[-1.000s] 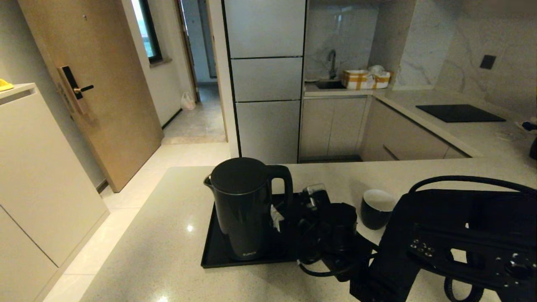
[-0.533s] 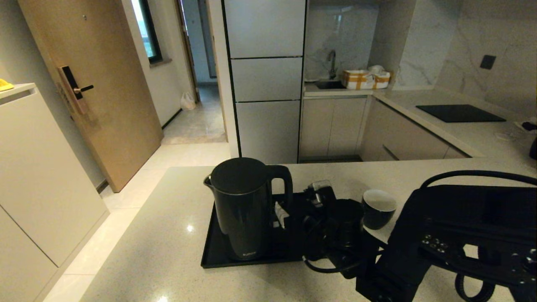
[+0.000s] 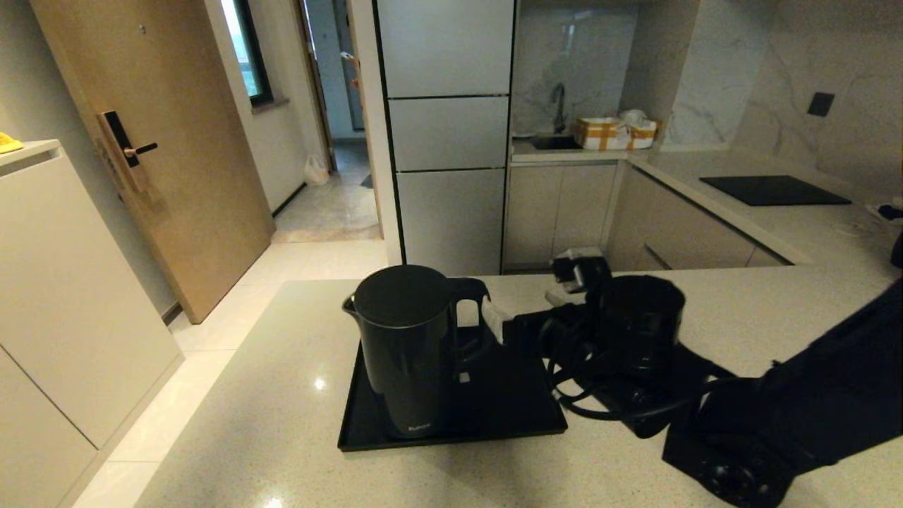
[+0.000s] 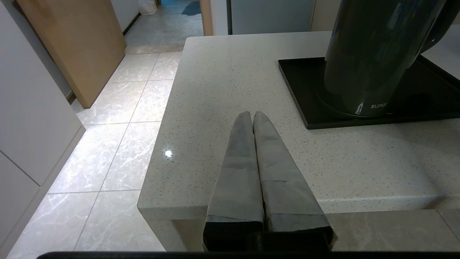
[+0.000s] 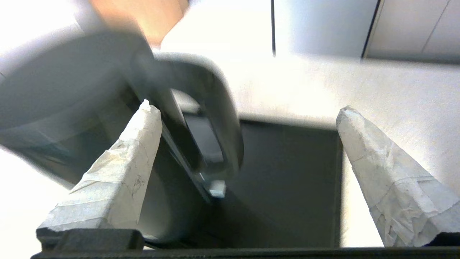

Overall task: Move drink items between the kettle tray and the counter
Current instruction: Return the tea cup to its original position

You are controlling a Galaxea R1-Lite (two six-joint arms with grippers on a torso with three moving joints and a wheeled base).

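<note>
Approaching kettle [image 3: 407, 349] w/ right gripper [image 3: 529, 300], fingers spread wide apart, nothing btwn them yet. Hovering above the tray's [image 3: 525, 406] right half, tips aimed toward the handle [image 3: 471, 317].

Kettle sitting upright on its base at the tray's left side, long axis vertical, loop handle facing right, i.e. toward the right gripper. In the right wrist view [image 5: 248, 118] handle [image 5: 212, 118] showing just ahead of the tips, nearer to one white finger [image 5: 124, 158] than to the other; not centred in the gap. Not touching as far as can be told, though motion blur making this hard to judge.

Tray lying on the counter [image 3: 282, 395], near its front edge. Cup not visible now, prob hidden behind the right wrist.

Left gripper [image 4: 253, 124] parked low at the counter's near-left corner, fingers pressed together, empty; kettle [image 4: 373, 57] off to its side, handle pointing away from it.

Judging right arm as nearer and better placed: handle on its side. Coming move prob needing a sideways shift to centre the handle btwn fingers, then closing across the handle's vertical bar. Risk: finger clipping kettle body and nudging it off base.
</note>
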